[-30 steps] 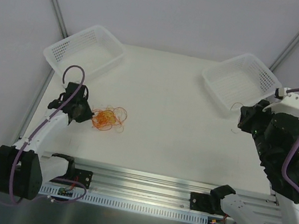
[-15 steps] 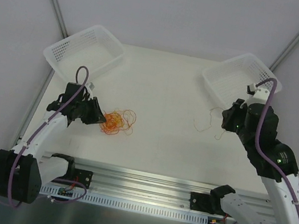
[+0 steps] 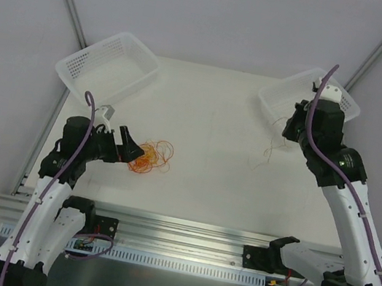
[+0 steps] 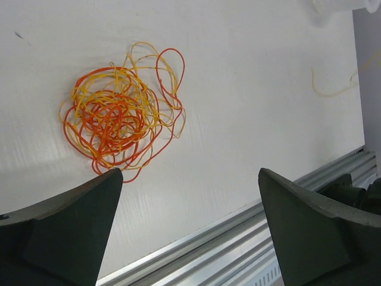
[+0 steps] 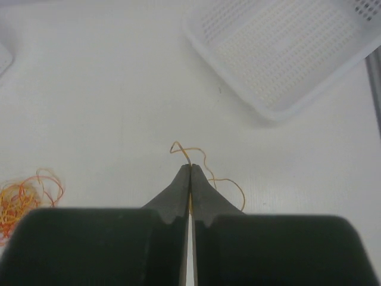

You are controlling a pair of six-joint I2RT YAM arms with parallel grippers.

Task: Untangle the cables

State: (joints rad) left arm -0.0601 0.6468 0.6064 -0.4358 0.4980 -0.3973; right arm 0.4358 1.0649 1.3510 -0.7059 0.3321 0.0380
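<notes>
A tangle of thin orange-yellow and red cables [image 3: 150,156] lies on the white table, left of centre. My left gripper [image 3: 131,149] stands open just left of it, with nothing between its fingers. In the left wrist view the tangle [image 4: 119,116] lies beyond my open left gripper [image 4: 189,173], apart from both fingers [image 4: 65,232]. My right gripper [image 5: 190,168] is shut on one thin yellow cable [image 5: 235,186], which curls out past its tips. From above, that cable [image 3: 266,155] dangles below the right gripper [image 3: 290,128], near the right basket's near-left corner.
Two white mesh baskets stand at the back, one left [image 3: 71,66] and one right [image 3: 268,101]; the right one [image 5: 286,47] shows ahead of my right gripper. An aluminium rail [image 3: 183,230] runs along the table's near edge.
My left gripper has opened, let go of the tangle and drawn back slightly. My right arm has swung down and left towards the right basket, carrying the yellow cable.
</notes>
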